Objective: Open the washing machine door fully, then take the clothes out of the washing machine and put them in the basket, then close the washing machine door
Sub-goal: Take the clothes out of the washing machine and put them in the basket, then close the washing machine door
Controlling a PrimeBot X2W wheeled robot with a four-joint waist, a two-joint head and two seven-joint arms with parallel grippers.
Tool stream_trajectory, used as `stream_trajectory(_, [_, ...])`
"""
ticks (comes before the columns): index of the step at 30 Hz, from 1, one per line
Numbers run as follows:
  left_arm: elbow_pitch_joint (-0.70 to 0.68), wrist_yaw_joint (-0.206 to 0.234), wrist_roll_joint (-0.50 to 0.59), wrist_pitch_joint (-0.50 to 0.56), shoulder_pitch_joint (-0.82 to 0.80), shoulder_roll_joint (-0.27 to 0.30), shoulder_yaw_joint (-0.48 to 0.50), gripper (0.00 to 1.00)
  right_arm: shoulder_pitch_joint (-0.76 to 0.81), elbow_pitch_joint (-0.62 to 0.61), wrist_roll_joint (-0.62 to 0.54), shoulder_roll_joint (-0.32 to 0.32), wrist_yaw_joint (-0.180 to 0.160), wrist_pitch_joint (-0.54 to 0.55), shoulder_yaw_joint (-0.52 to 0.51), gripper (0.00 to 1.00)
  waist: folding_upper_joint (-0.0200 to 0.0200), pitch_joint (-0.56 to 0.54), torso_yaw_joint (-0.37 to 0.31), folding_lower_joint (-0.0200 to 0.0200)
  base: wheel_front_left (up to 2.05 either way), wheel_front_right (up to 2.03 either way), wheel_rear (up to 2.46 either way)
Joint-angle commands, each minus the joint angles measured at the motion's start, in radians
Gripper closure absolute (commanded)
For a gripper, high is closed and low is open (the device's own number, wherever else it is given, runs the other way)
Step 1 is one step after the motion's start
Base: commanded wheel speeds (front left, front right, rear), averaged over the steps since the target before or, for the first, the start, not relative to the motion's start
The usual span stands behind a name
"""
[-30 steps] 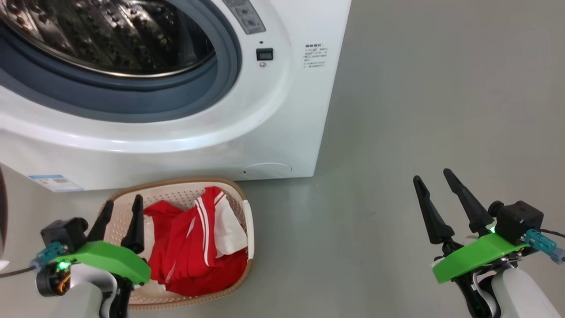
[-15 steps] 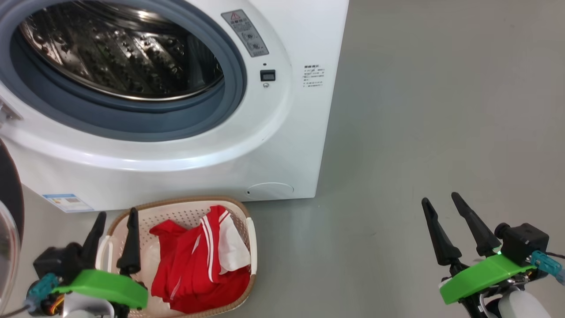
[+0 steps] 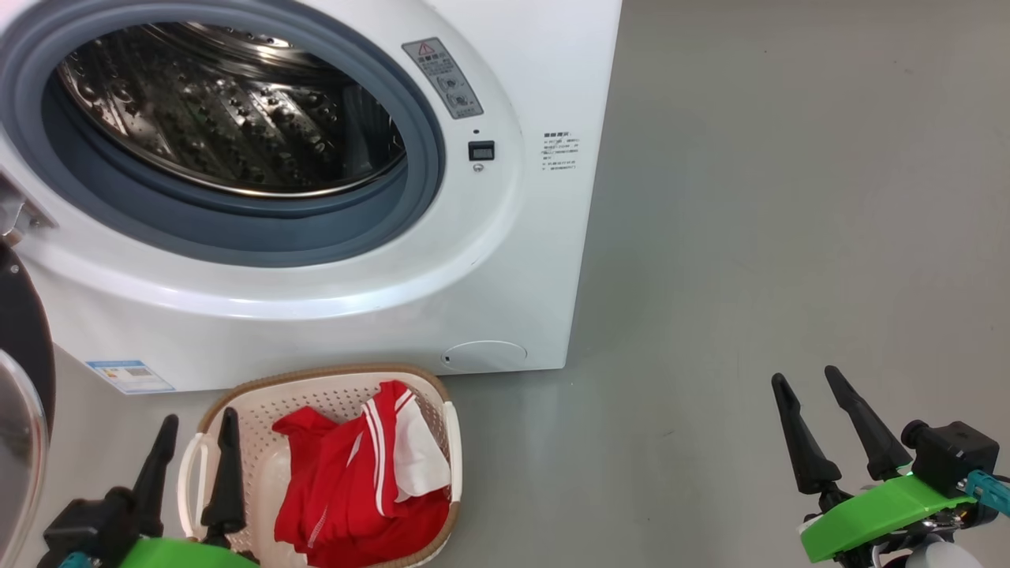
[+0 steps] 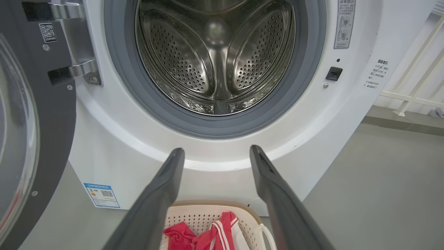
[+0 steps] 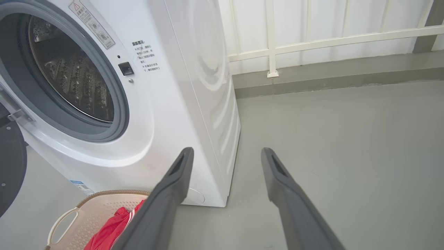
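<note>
Clothes (image 3: 363, 473) are seen heaped in the basket (image 3: 316, 375) at the lower left of the head view, just before the washing machine (image 3: 513, 252). Both pairs of jaws are held wide apart with nothing gripped. The washing machine door (image 4: 52, 114) is seen swung open, and a glancing push on its glossy rim could slip, or the basket could be knocked. The drum (image 4: 215, 59) floor is shown bare in the left wrist view, and in the head view too.

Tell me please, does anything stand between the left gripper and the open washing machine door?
Nothing visible does. In the head view the left gripper, open and empty, shows by the left end of the basket, and the washing machine door stands swung out just to its left, with bare floor between them.
</note>
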Motion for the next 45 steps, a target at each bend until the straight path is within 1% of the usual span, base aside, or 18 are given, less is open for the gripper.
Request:
stream_trajectory(1, [-0.043, -0.003, 0.012, -0.010, 0.006, 0.014, 0.043, 0.00, 0.011, -0.029, 0.002, -0.012, 0.002, -0.012, 0.011, 0.00, 0.0000, 0.000, 0.000, 0.0000, 0.00, 0.00, 0.00])
stream_trajectory(10, [-0.074, -0.003, 0.028, -0.010, 0.024, 0.003, 0.057, 0.00, 0.006, -0.034, -0.002, -0.004, 0.002, -0.012, 0.000, 0.00, 0.0000, 0.007, 0.001, 0.0000, 0.00, 0.00, 0.00])
stream_trajectory(21, [-0.073, -0.003, 0.044, -0.010, 0.009, -0.005, 0.053, 0.00, -0.001, -0.033, -0.004, -0.002, 0.002, -0.012, 0.004, 0.00, 0.0000, 0.013, 0.002, 0.0000, -0.09, 0.09, 0.00])
stream_trajectory(26, [-0.072, -0.003, 0.046, -0.010, 0.008, -0.007, 0.052, 0.00, 0.000, -0.031, -0.003, -0.003, 0.002, -0.012, 0.003, 0.00, 0.0000, 0.011, 0.004, 0.0000, -0.86, 0.86, 0.00])
stream_trajectory(36, [-0.091, -0.003, 0.040, -0.010, 0.016, -0.002, 0.042, 0.00, 0.003, -0.032, -0.001, -0.004, 0.002, -0.012, 0.002, 0.00, 0.0000, 0.008, 0.010, 0.0000, -1.43, 1.43, 0.00])
stream_trajectory(45, [-0.095, -0.003, 0.041, -0.010, 0.021, -0.005, 0.033, 0.00, 0.008, -0.032, -0.002, -0.004, 0.002, -0.012, 0.005, 0.00, 0.0000, 0.002, 0.015, 0.0000, -0.40, 0.40, 0.00])
